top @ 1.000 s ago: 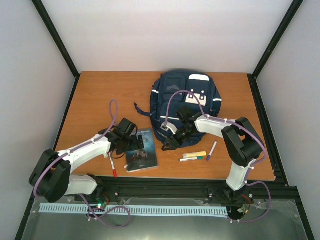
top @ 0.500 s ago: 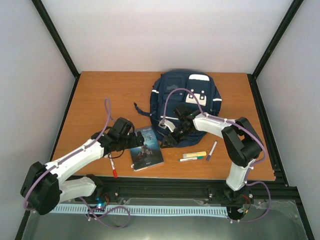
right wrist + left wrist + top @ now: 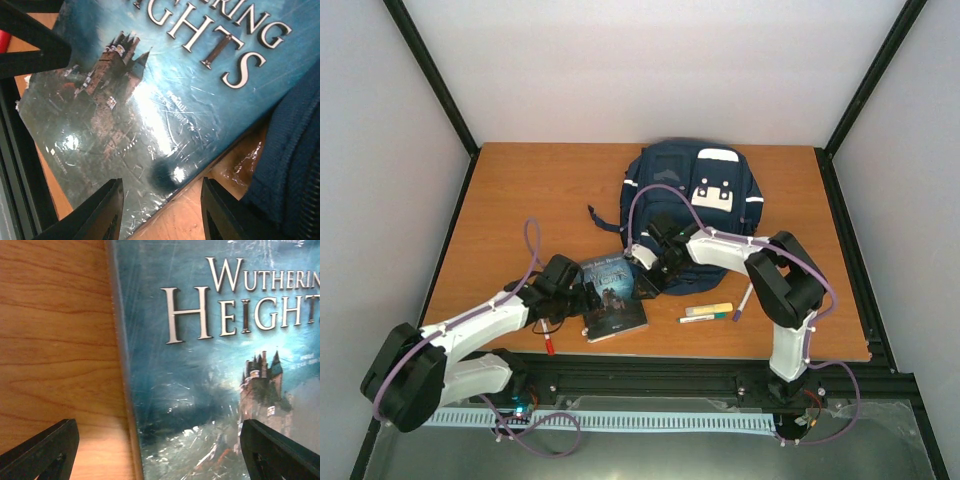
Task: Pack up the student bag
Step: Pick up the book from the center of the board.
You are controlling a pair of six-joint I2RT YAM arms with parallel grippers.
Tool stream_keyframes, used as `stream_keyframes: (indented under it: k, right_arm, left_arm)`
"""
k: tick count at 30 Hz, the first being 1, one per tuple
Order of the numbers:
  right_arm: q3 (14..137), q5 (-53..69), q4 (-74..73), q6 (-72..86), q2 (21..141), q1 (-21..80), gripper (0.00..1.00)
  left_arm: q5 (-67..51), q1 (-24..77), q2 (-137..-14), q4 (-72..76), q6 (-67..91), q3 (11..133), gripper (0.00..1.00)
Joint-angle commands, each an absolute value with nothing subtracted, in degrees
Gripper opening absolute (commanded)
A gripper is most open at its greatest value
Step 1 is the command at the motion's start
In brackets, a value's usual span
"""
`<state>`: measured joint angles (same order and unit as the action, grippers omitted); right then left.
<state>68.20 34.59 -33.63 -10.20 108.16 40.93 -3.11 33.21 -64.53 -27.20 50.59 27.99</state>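
Between the wide-open jaws of the left gripper (image 3: 157, 445) lies the spine edge of the glossy blue paperback book (image 3: 210, 390). The right gripper (image 3: 160, 200), partly open, straddles its corner, with the navy fabric student bag (image 3: 295, 160) just beside it. Seat the fingers squarely before closing.

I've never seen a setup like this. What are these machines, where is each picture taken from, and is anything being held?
Two robot arms are bolted to a wooden table. The wide picture looks down from above; each close-up comes from a camera on one arm's wrist. On the table lie a navy backpack, a book titled Wuthering Heights, a red-capped marker, a yellow highlighter and a purple pen. The left gripper hangs open over the book's edge; the right gripper, also open, is above the book's side nearest the backpack. Nothing is held.
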Motion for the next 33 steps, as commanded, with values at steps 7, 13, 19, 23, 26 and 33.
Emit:
stream_keyframes:
  k: [7,13,19,23,26,33]
  right_arm:
    - [68.2,28.2,-32.9,-9.6,114.0,41.1,0.31]
    - [68.2,29.1,-33.1,-11.0,116.2,41.1,0.27]
    - [69.3,30.5,-33.8,-12.2,117.9,41.1,0.32]
    - [70.2,35.0,-34.9,-13.4,118.8,41.0,0.43]
    - [70.9,37.9,-35.5,-13.8,119.4,41.0,0.47]
    - [71.1,38.8,-35.7,-14.1,119.4,41.0,0.48]
  left_arm:
    - [-10.4,31.6,-64.9,-14.5,55.1,23.3,0.97]
    - [-18.9,30.4,-67.1,-1.3,55.9,19.3,0.99]
    - [-22.4,30.4,-64.6,2.2,54.3,21.4,0.98]
    - [-21.7,30.4,-59.6,-2.2,53.5,25.5,0.98]
    - [-20.4,30.4,-55.9,-5.0,52.9,28.2,0.98]
    - [-22.6,30.4,-54.9,-3.3,55.7,27.5,0.98]
